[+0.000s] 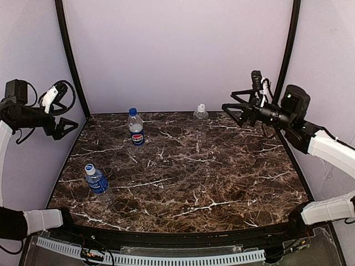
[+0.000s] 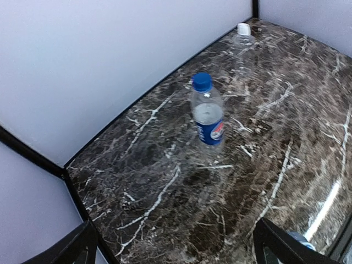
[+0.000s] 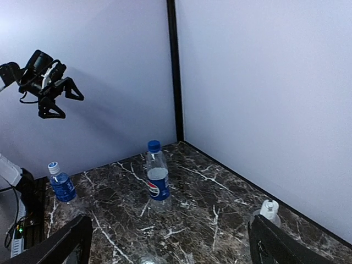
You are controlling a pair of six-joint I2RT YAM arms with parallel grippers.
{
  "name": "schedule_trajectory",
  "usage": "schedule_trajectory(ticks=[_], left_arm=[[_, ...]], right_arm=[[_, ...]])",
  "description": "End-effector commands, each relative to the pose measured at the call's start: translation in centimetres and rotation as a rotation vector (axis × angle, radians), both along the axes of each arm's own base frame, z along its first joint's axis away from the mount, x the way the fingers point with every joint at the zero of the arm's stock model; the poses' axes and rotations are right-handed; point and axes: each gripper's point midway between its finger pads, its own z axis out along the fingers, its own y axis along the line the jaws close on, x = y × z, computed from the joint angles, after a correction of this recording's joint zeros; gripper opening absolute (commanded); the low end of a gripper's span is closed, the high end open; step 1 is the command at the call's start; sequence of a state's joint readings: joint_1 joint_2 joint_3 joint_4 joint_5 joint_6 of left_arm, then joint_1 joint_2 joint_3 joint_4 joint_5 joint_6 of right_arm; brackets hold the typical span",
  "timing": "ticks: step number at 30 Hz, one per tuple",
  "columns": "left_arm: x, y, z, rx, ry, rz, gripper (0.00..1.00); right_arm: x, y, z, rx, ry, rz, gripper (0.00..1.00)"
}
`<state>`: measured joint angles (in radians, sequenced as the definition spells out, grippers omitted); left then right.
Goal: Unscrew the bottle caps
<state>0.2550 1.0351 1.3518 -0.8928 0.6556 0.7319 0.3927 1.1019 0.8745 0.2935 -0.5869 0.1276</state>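
Three bottles stand upright on the marble table (image 1: pixel 222 183), all capped. The Pepsi bottle (image 1: pixel 136 132) carries a dark blue cap (image 1: pixel 132 111). At the back is the unlabelled bottle (image 1: pixel 201 117) with a white cap (image 1: pixel 201 107). Front left, the water bottle (image 1: pixel 97 183) has a pale cap (image 1: pixel 90 168). My left gripper (image 1: pixel 67 128) hangs open, high over the left edge. The right gripper (image 1: pixel 232 113) is open in the air at the back right. Both wrist views show the Pepsi bottle (image 2: pixel 209 118) (image 3: pixel 158 179) well beyond empty fingers (image 2: pixel 71 247) (image 3: pixel 280 245).
Pale walls close in the table on the left, back and right, with black posts (image 1: pixel 69 55) at the back corners. A perforated white strip (image 1: pixel 166 259) runs along the near edge by the arm bases.
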Motion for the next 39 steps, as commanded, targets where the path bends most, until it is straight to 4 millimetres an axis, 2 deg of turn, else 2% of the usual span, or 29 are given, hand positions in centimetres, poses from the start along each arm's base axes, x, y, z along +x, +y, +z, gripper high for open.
schedule_trajectory(ticks=[1,3,6,9,12,15,21,24,28,36,39], left_arm=[[-11.6,-5.3,-4.6,-0.02,0.37,-0.321,1.0],[-13.5,-5.6,-6.1,0.048,0.435,-0.36,1.0],[-15.6,-6.2,-8.7,0.116,0.51,-0.43,1.0],[-15.7,-5.7,-10.8,0.192,0.566,-0.41,0.95],[-15.7,-5.9,-12.4,0.216,0.619,-0.431,0.94],[-15.3,-5.8,-13.0,0.239,0.625,-0.433,0.91],[-15.3,-6.3,-14.9,0.219,0.663,-0.469,0.79],[-14.4,-6.3,-15.5,0.218,0.674,-0.459,0.72],[-13.8,-7.0,-15.2,0.18,0.663,-0.471,0.63],[-13.0,-7.5,-14.8,0.16,0.633,-0.478,0.57],[-12.9,-7.7,-14.7,0.146,0.636,-0.482,0.48]], right_arm=[[-2.1,5.4,0.1,-0.042,-0.046,0.135,0.99],[-3.0,7.9,-0.4,-0.051,-0.05,0.186,0.99],[-3.8,11.8,-2.3,-0.128,-0.063,0.223,0.99],[-4.3,15.1,-4.5,-0.21,-0.067,0.235,0.99],[-4.2,17.1,-6.3,-0.231,-0.026,0.268,0.99],[-4.4,18.5,-7.3,-0.245,-0.004,0.291,0.99],[-4.1,19.8,-9.4,-0.289,0.02,0.292,0.99],[-3.7,20.2,-10.0,-0.3,0.03,0.292,0.99],[-3.5,20.7,-10.7,-0.313,0.04,0.299,0.99],[-3.0,21.2,-12.4,-0.344,0.057,0.3,0.99],[-2.9,21.4,-12.6,-0.35,0.058,0.303,0.99]])
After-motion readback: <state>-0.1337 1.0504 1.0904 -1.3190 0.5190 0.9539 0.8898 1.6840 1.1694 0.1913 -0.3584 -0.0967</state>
